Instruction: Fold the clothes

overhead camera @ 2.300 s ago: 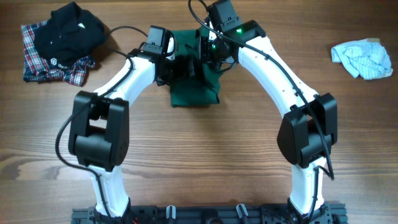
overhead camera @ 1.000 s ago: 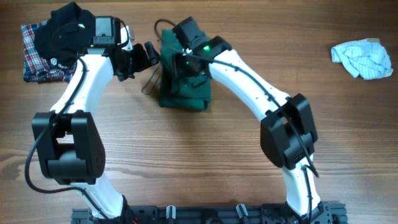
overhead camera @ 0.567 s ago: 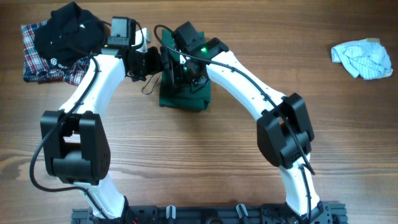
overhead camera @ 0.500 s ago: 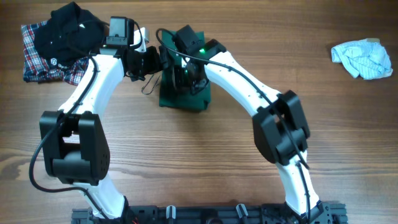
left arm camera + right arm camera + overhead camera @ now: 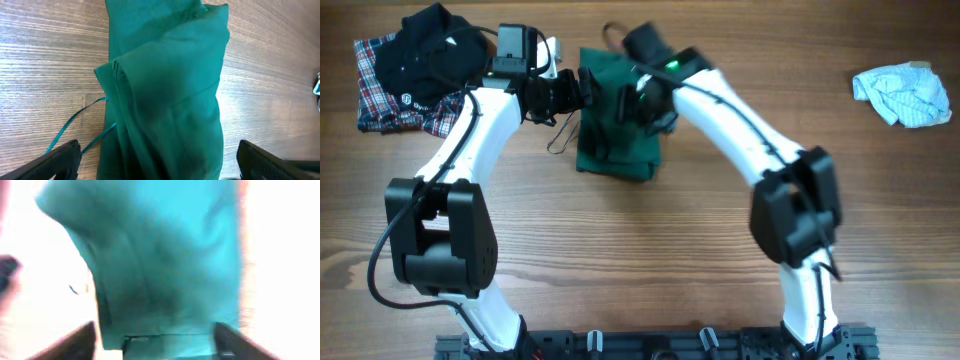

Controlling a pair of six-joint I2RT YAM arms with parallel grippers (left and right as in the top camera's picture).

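Observation:
The clothes (image 5: 617,135), a dark green garment, lie folded into a compact bundle at the table's back centre, with the thin drawstring cord (image 5: 560,136) trailing off the left side. My left gripper (image 5: 584,90) stands open at the bundle's upper left edge. In the left wrist view its fingers (image 5: 56,161) stand wide either side of the green fabric (image 5: 165,95), and the cord (image 5: 75,120) runs over the wood. My right gripper (image 5: 636,104) hovers over the bundle's top. The right wrist view is blurred, showing wide-apart fingers (image 5: 67,341) above green cloth (image 5: 160,265).
A black shirt on a red-blue plaid shirt (image 5: 415,65) lies at the back left, close to the left arm. A small pale blue-white cloth (image 5: 903,95) sits at the far right. Bare wooden table (image 5: 650,250) stretches in front of the bundle.
The right gripper has opened from shut and shifted slightly toward the front over the bundle. The left gripper rose and edged left, still open.

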